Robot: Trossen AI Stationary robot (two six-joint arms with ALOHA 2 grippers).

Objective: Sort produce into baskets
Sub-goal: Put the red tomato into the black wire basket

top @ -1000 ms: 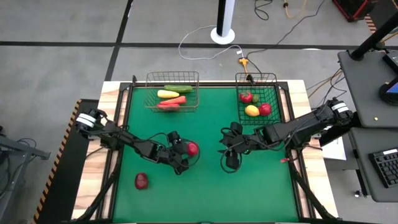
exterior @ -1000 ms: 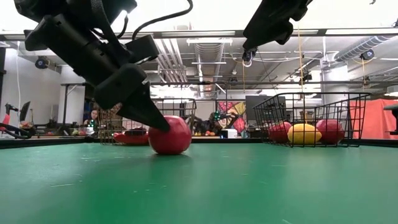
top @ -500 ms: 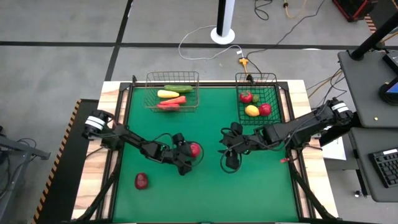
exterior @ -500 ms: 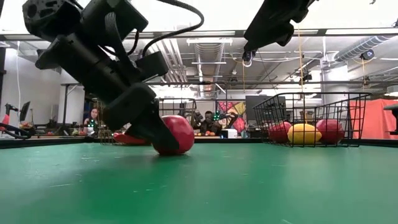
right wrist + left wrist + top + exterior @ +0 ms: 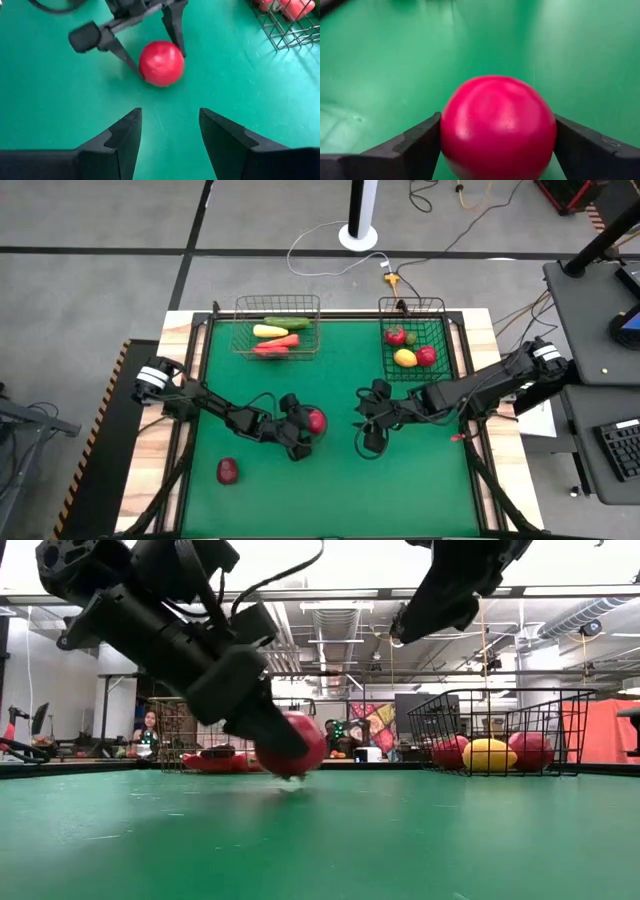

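Left gripper low over the green worktop, near its middle; both fingers pressed against the sides of a red round fruit, holding it. In the low view the fruit sits right at the worktop surface; cannot tell whether it touches or is just clear.

Right gripper just to the right of that fruit, raised above the worktop, fingers partly apart, nothing between them.

Dark-red fruit lies alone near the left near corner, well apart from both grippers.

Tan wire basket at the far edge, left of centre: green cucumber, long yellow piece and red chilies inside.

Black wire basket at the far edge, right: yellow lemon between two red fruits, with a small green piece by the farther one.
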